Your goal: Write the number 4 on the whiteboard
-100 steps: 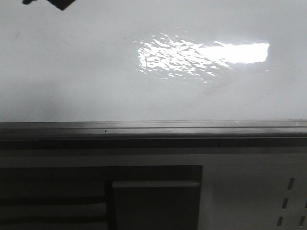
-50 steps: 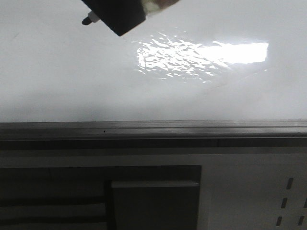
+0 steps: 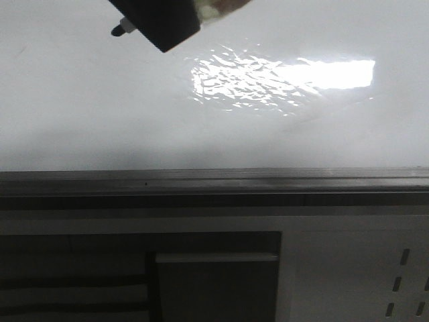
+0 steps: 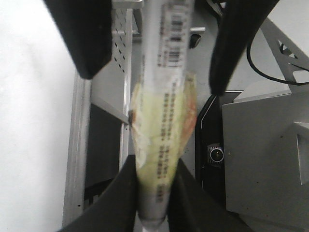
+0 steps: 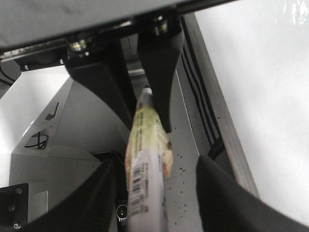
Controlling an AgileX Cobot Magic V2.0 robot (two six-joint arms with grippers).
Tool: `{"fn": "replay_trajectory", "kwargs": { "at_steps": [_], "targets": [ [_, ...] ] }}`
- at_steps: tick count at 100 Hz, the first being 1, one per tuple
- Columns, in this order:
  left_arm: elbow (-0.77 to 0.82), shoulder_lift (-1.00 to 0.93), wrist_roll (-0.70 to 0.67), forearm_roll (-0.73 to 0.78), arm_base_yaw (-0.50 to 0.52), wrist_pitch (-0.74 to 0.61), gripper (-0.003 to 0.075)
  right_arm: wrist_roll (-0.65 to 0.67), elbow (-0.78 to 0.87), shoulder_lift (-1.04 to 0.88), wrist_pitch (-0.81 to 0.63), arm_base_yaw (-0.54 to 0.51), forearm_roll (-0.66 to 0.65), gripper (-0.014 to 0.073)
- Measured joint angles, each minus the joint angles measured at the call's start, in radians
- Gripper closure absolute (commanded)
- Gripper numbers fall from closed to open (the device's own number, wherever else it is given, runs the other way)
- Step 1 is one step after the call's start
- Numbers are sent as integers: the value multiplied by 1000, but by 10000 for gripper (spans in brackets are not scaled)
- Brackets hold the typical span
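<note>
**Whiteboard bare, marker held between two arms**

Front view: glossy whiteboard (image 3: 100, 100) fills the scene, with a wrinkled glare (image 3: 268, 77) right of centre and a grey frame (image 3: 214, 180) along its near edge; below that stands a white cabinet (image 3: 335, 268) with a dark panel; I find no number 4 on the part of the board in view. Toward the far left corner a dark gripper, which I take for the left gripper (image 3: 157, 23), hangs over the board with the marker's nib (image 3: 120, 30) poking out leftward, clear of the surface as far as I can judge.

Left wrist view: my left gripper (image 4: 153, 193) is clamped on the marker (image 4: 164, 121) at one end; the right gripper (image 4: 154, 72) straddles the barrel, jaws spread wide and touching nothing; the whiteboard (image 4: 29, 121) lies to one side.

Right wrist view: the right gripper (image 5: 149, 193) gapes either side of the marker (image 5: 145, 140), gripping nothing; the left one pinches it near the nib; the board (image 5: 260, 96) lies alongside.

I judge writing has not begun; next I must close the right gripper on the marker, let go with the left, bring the nib down to the board and draw the first stroke with light, even pressure.
</note>
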Motion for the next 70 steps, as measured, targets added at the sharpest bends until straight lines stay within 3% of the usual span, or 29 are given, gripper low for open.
{"fn": "replay_trajectory", "kwargs": {
  "at_steps": [16, 26, 39, 48, 53, 70],
  "targets": [
    [0, 0, 0, 0, 0, 0, 741, 0, 0, 0, 0, 0, 0, 510],
    [0, 0, 0, 6, 0, -6, 731, 0, 0, 0, 0, 0, 0, 567],
    [0, 1, 4, 9, 0, -11, 583, 0, -2, 0, 2, 0, 0, 641],
    [0, 1, 5, 11, 0, -16, 433, -1, -2, 0, 2, 0, 0, 638],
    [0, 1, 5, 13, 0, -26, 391, -1, -2, 0, 2, 0, 0, 638],
    [0, -32, -29, 23, 29, -63, 386, 38, -2, -9, -16, 0, -54, 638]
  ]
}}
